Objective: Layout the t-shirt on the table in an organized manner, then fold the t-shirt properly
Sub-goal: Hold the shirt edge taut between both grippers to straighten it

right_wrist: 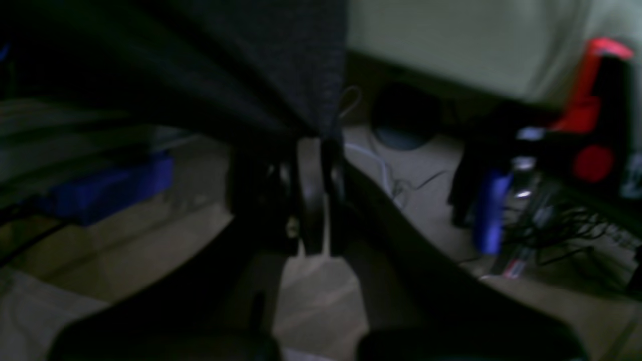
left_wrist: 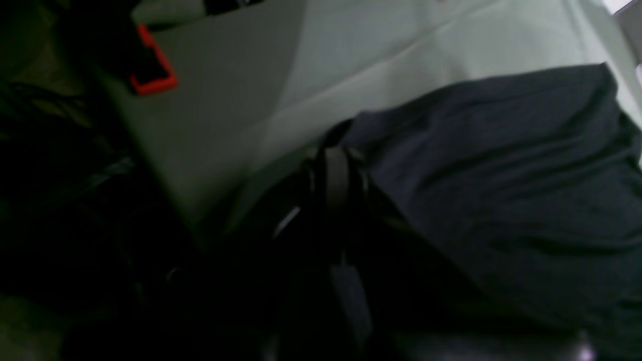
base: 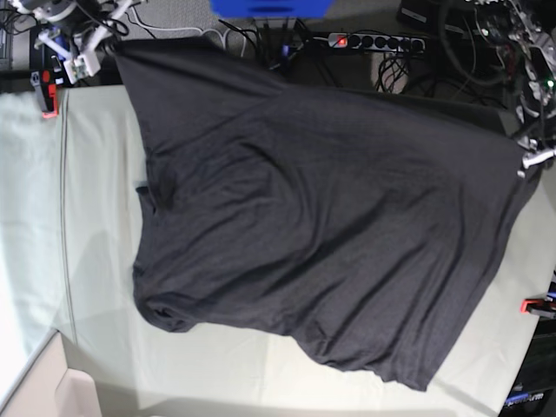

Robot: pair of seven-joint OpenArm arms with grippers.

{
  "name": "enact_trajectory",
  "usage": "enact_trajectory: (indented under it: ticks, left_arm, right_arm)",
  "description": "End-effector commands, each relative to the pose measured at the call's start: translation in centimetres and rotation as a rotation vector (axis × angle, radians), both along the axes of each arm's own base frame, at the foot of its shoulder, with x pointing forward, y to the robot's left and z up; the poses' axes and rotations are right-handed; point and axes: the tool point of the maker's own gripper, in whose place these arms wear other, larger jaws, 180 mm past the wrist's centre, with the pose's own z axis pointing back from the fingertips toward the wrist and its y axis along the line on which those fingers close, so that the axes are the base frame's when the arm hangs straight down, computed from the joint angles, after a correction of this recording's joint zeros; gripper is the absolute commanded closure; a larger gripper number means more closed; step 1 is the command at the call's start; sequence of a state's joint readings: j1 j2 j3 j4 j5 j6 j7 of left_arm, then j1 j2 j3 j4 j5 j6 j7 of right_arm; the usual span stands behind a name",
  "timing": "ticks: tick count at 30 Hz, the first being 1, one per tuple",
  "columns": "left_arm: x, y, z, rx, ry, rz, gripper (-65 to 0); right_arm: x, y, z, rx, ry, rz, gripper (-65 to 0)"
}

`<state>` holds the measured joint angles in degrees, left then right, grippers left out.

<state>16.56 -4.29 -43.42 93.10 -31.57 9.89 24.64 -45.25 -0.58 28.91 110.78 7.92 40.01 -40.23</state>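
Observation:
The dark charcoal t-shirt (base: 321, 226) lies spread, plain side up, across the pale grey-green table (base: 95, 261); its print is hidden. In the base view my right gripper (base: 102, 45) is shut on a shirt corner at the far left, past the table's edge. My left gripper (base: 532, 158) is shut on the shirt's edge at the right side. The left wrist view shows that gripper (left_wrist: 335, 150) pinching the shirt (left_wrist: 501, 175) over the table cloth (left_wrist: 351, 55). The right wrist view shows the gripper (right_wrist: 313, 145) holding hanging fabric (right_wrist: 241, 65) above the floor.
Red clamps sit on the table's edges at the far left (base: 49, 95) and near right (base: 537, 306), also seen in the wrist views (left_wrist: 153, 65) (right_wrist: 597, 100). A power strip (base: 365, 41), cables and a blue box (base: 269, 7) lie beyond the far edge.

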Motion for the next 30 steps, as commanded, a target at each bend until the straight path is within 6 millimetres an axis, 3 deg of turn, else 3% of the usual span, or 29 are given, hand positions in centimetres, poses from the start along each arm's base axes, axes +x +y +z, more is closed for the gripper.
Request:
enact_trajectory:
  ticks: [1, 9, 13, 14, 19, 22, 25, 30]
  left_arm:
    - [0.0, 1.0, 1.1, 0.046, -0.016, 0.007, 0.0]
    - [-1.3, 0.9, -2.7, -0.018, 0.061, 0.032, 0.0]
    - [-1.5, 0.9, -3.2, -0.029, 0.071, 0.036, 0.0]
    - [-1.5, 0.9, -3.2, -0.027, 0.072, 0.038, 0.0]
    - [-1.5, 0.9, -3.2, -0.029, 0.068, 0.038, 0.0]
    - [-1.0, 1.0, -2.9, -0.024, 0.059, 0.037, 0.0]
    - [-1.1, 1.0, -2.9, -0.026, 0.060, 0.039, 0.0]
    - [-1.2, 1.1, -2.9, -0.022, 0.064, 0.039, 0.0]
  right_arm:
    - [-0.5, -0.2, 0.0, -0.002, 0.006, -0.003, 0.0]
    - [-1.8, 3.4, -2.4, 0.101, 0.076, 0.040, 0.0]
    - [-1.8, 4.8, -2.6, 0.131, 0.084, 0.071, 0.0]
    - [-1.9, 5.0, -2.6, 0.135, 0.085, 0.075, -2.5]
    - [-1.5, 4.6, -2.6, 0.125, 0.078, 0.073, -19.9]
    - [-0.3, 3.7, -2.4, 0.106, 0.049, 0.060, -28.1]
    - [0.7, 1.8, -1.8, 0.069, 0.011, -0.007, -31.1]
    - [4.1, 1.0, -1.2, 0.055, -0.073, -0.037, -31.3]
